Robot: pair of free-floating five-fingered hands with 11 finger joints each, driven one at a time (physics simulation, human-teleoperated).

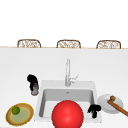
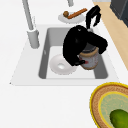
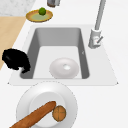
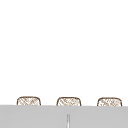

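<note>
Here, in the front view, the left hand [image 1: 32,80] is sitting on top of a small jar [image 1: 34,89] that is held in the air above the counter just left of the sink [image 1: 42,105], its fingers curling down over the jar's lid. The right hand [image 1: 94,109] is hanging at the sink's right front corner with its fingers bending downward around nothing. A big red ball [image 1: 67,114] is covering the front of the basin, and the faucet [image 1: 67,72] is rising behind it. A yellow-rimmed plate [image 1: 27,117] with a green lime [image 1: 16,110] is lying at the front left; a white plate [image 1: 105,103] with a breadstick [image 1: 118,107] and a small brown ball [image 1: 112,98] is lying at the right.

In the left side view, the left hand [image 2: 77,45] is wrapping over the jar [image 2: 89,58], thumb and fingers closing round its top. The right hand [image 2: 93,16] is floating beyond it, near the white plate [image 2: 62,18]. A white bowl [image 2: 61,65] is resting in the basin.

In the right side view, the right hand [image 3: 15,60] is hovering by the sink's [image 3: 31,32] near corner, curled. The bowl [image 3: 64,68] is sitting on the basin floor, and the breadstick [image 3: 33,116] is touching the brown ball [image 3: 59,113].

In the upper view, three wicker chair backs [image 4: 68,101] are standing behind the counter.
</note>
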